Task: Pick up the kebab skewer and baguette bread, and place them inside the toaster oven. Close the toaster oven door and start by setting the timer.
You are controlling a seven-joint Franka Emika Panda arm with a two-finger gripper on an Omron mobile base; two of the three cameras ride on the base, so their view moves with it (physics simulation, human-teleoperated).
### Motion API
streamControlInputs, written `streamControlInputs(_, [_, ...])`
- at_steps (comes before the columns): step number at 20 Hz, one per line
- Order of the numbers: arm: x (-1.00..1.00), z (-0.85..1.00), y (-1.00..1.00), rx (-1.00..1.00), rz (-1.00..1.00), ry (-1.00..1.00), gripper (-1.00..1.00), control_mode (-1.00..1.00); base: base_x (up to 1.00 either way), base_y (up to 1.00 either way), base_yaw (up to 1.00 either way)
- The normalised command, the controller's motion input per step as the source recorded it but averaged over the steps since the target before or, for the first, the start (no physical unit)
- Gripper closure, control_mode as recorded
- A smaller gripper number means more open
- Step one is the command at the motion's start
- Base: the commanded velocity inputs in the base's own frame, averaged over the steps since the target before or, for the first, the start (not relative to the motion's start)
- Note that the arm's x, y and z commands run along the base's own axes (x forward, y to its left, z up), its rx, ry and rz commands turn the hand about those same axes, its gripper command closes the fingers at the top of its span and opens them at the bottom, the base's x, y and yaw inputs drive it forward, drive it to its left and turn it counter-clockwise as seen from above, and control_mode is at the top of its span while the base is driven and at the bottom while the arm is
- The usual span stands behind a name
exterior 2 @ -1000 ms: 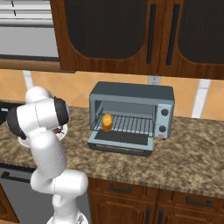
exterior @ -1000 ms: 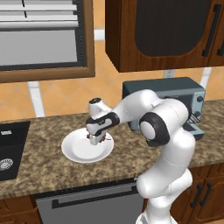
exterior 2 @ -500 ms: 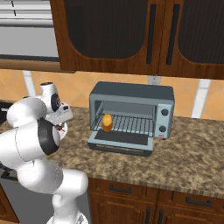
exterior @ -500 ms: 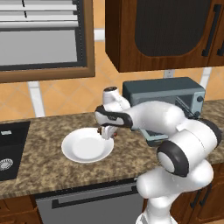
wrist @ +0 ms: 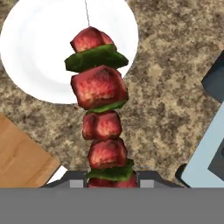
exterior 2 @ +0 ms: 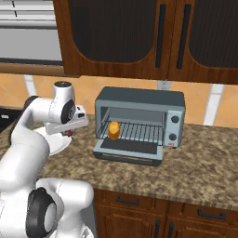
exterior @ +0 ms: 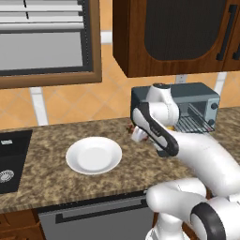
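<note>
My gripper [wrist: 111, 176] is shut on the kebab skewer [wrist: 102, 109], whose red and green chunks stick out from the fingers above the counter. In the base views the gripper [exterior: 135, 132] [exterior 2: 69, 133] hangs between the white plate [exterior: 93, 155] and the toaster oven [exterior 2: 139, 100]. The plate is bare. The baguette bread [exterior 2: 113, 130] stands on the wire rack at the oven's left side. The toaster oven door [exterior 2: 128, 155] lies open, folded down flat. Two knobs [exterior 2: 174, 128] sit on the oven's right.
A dark sink [exterior: 11, 159] is set in the counter at the far left. Wooden wall cabinets [exterior 2: 139, 37] hang above the oven. A dishwasher front [exterior: 93, 215] runs below the counter edge. The door's corner [wrist: 205, 162] shows at the hand view's right.
The arm has lifted off the plate and swung right toward the oven, carrying the kebab skewer. The plate is left bare. The baguette and the oven door have not moved.
</note>
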Motion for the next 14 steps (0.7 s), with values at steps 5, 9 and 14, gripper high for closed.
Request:
streamControlInputs(5, [-0.41,0.44,-0.73,0.03,-0.26,-0.11,1.00,-1.00,0.00,0.00,0.00])
streamControlInputs(9, [0.00,0.48,-0.87,0.00,-0.22,0.00,1.00,-1.00,0.00,0.00,0.00])
streamControlInputs(14, [0.01,0.37,-1.00,0.00,-0.18,-0.02,1.00,-1.00,0.00,0.00,0.00])
